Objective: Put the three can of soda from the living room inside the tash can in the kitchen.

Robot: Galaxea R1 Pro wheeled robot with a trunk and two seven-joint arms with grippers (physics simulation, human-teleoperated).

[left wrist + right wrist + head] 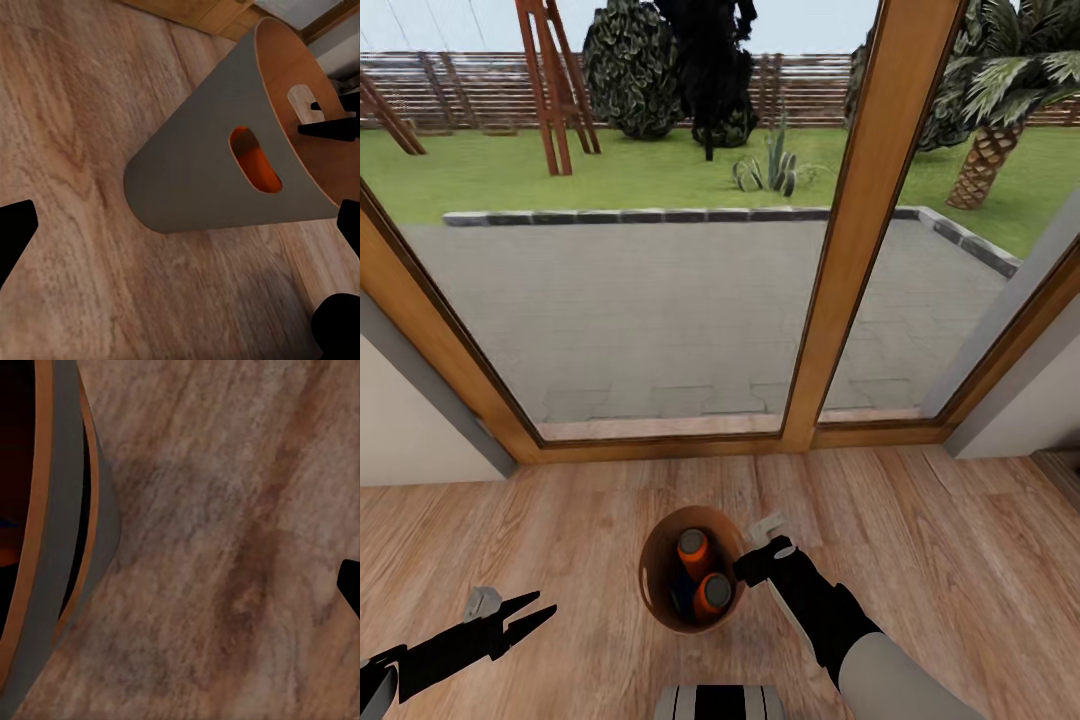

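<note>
The trash can [660, 590], pale grey outside and brown-orange inside, stands upright on the wood floor [960, 540] just in front of the wood-framed glass garden doors [860, 230]. Inside it lie the soda cans: two orange cans [694, 548] with silvery-grey tops show plainly, one nearer the doors and one nearer the robot, and a dark blue can [682, 592] is glimpsed between them and the bin's wall. The right gripper [752, 567] sits at the bin's rim on the robot's right side, with one dark finger over the edge; whether its fingers are apart or together cannot be told from here. In the right wrist view the rim [45, 547] runs close past the camera, with floor beyond it. The left gripper [525, 612] hovers over bare floor, well apart from the bin to the robot's left, its two dark fingers spread and holding nothing. In the left wrist view the bin's grey wall [187, 165] carries an oval handle slot through which orange shows. Beyond the glass lie a paved terrace [660, 290], a lawn [660, 170] and a palm [990, 130].
</note>
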